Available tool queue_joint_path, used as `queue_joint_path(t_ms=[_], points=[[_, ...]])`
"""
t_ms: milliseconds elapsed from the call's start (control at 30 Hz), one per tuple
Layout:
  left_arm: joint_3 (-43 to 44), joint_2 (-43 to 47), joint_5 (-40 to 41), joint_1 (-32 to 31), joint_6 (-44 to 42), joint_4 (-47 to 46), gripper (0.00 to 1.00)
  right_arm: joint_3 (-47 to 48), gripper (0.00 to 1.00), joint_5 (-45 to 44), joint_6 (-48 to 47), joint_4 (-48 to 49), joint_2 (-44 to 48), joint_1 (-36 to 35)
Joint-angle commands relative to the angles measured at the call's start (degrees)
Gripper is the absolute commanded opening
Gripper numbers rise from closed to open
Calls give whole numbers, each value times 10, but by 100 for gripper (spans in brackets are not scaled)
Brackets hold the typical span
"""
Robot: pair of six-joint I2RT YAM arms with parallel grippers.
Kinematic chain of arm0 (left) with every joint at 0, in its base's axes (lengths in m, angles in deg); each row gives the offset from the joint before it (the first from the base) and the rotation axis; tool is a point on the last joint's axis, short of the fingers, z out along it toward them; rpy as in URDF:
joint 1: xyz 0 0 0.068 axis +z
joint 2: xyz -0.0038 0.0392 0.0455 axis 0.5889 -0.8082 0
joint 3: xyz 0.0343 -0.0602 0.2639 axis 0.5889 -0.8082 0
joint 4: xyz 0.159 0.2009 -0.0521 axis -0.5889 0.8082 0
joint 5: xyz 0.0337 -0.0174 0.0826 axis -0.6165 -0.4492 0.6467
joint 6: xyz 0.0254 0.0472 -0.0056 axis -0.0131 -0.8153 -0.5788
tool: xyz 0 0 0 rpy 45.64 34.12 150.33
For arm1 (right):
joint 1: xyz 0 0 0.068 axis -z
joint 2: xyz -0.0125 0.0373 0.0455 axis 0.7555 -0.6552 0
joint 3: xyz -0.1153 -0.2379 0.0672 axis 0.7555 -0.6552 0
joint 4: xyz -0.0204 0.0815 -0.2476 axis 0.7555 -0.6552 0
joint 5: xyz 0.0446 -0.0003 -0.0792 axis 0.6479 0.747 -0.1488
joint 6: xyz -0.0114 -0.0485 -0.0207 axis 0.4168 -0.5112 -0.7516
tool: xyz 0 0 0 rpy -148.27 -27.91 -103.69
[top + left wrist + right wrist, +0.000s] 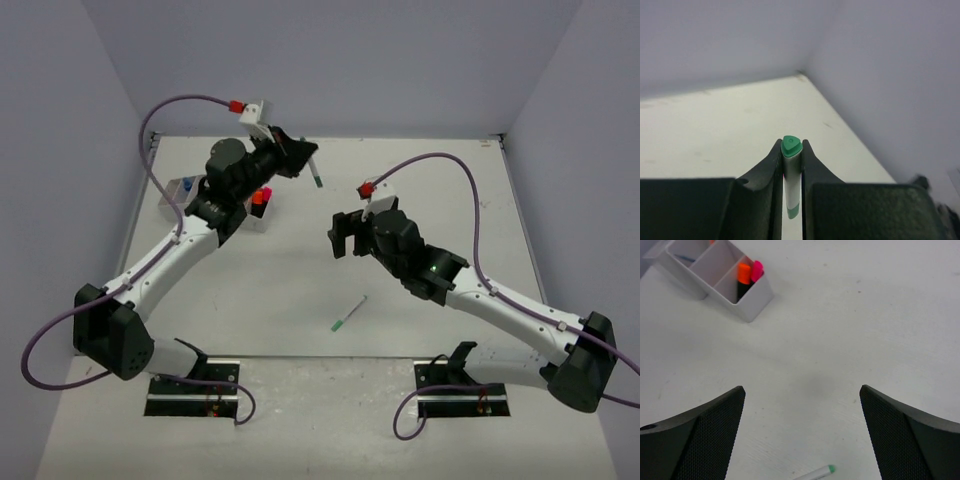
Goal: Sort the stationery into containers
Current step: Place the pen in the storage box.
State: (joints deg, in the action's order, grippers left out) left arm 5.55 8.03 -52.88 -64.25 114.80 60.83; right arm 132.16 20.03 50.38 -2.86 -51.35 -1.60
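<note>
The left gripper (791, 150) is clenched on a white pen (791, 186) with green ends. The pen is pinched right at the fingertips, one green end poking out past them. It appears to be held clear of the table (420, 190), over the far side, just right of the white organiser (747, 310). The right gripper (802, 407) is spread wide with nothing in it and is hung above bare table. A second pen (349, 313), green-tipped, is left lying loose nearer the arm bases. An orange highlighter (743, 272) and a pink highlighter (757, 270) are stood in the organiser's end compartment. The other compartments are largely hidden under the left arm in the top view.

Step judged: the held pen is to be carried to a compartment and dropped. The pen should be swung left until its lower end is over an opening and kept near upright. It should be lowered inside the walls before being let go. The thin walls should not be clipped, since the organiser looks light and could be shoved.
</note>
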Motion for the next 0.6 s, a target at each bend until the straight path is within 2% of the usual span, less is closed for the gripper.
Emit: queue_joint_path(t_ms=[0, 33, 133, 233, 300, 367, 567], points=[[61, 15, 369, 76, -201, 127, 0, -15, 99, -79, 27, -24, -5, 8], [59, 13, 384, 87, -205, 104, 0, -21, 99, -78, 28, -24, -3, 9], [27, 0, 337, 197, -184, 22, 0, -35, 99, -69, 35, -23, 6, 12], [-29, -19, 281, 277, -160, -69, 0, -40, 99, -67, 34, -23, 10, 13], [-53, -35, 255, 299, -149, -139, 0, -38, 99, -64, 33, -20, 8, 15], [-68, -47, 232, 304, -142, -164, 0, -36, 99, -61, 33, -20, 1, 15], [-141, -63, 231, 315, -137, -242, 0, -42, 99, -43, 33, -15, -2, 15]])
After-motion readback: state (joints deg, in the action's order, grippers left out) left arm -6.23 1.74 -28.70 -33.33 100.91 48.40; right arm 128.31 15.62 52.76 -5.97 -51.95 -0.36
